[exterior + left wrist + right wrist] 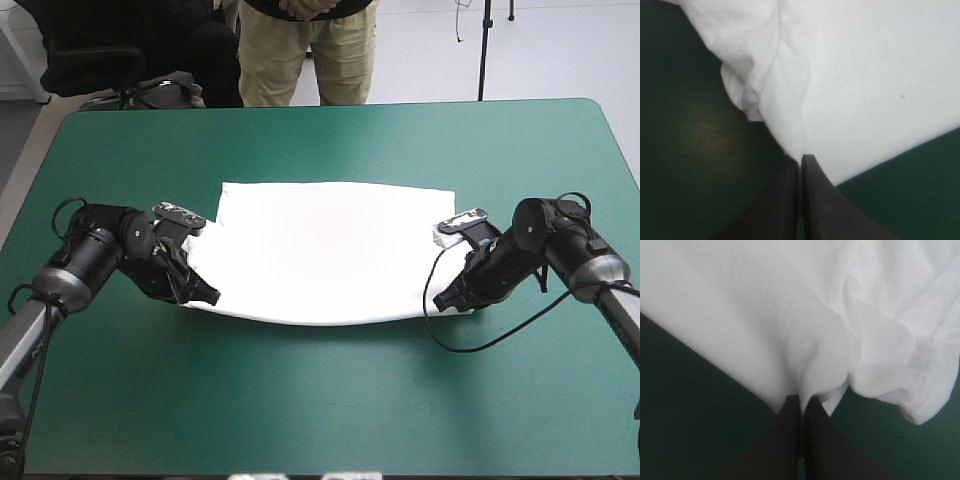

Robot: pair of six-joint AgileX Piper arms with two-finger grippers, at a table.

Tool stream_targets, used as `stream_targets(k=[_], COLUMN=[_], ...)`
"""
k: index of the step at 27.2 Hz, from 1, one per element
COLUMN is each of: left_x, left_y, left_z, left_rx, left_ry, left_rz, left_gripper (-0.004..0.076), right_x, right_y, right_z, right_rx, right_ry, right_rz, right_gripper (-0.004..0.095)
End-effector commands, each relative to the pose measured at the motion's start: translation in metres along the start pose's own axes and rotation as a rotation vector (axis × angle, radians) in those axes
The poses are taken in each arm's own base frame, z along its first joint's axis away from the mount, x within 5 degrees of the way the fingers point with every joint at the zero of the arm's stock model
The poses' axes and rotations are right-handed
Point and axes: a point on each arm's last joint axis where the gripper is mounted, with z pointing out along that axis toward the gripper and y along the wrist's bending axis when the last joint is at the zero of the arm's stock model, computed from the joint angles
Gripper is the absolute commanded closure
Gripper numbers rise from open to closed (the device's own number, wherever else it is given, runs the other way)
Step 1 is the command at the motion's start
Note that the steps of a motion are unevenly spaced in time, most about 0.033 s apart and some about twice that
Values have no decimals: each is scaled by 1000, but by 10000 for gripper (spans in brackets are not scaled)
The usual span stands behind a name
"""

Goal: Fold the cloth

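White T-shirt spread on your table; left pincer and right pincer each clamp a near corner.

Nothing legible anywhere.
The T-shirt, mid-table, and the cover around it show no letters, numbers, labels, brands or signs in any view.

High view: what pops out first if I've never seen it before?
First comes the big white T-shirt, spread across the middle of the teal-green table. Next come the black arms at either side. The left gripper and the right gripper each pinch a near corner of it, fingers shut.
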Motion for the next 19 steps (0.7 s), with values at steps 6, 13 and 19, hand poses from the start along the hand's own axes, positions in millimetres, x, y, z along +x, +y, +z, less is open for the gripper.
stream_targets(k=[6,13,19], left_x=[3,-1,-21], left_y=[-5,-8,-2], left_z=[-14,-28,-43], left_rx=[28,26,-32], left_ry=[-1,-140,-435], left_rz=[-2,-7,-111], left_gripper=[512,290,289], right_x=[6,21,12], right_y=[9,13,-12], right_z=[-25,-62,-71], right_rx=[-1,139,329], right_ry=[-46,-178,-337], right_rz=[7,20,163], right_gripper=[659,411,412])
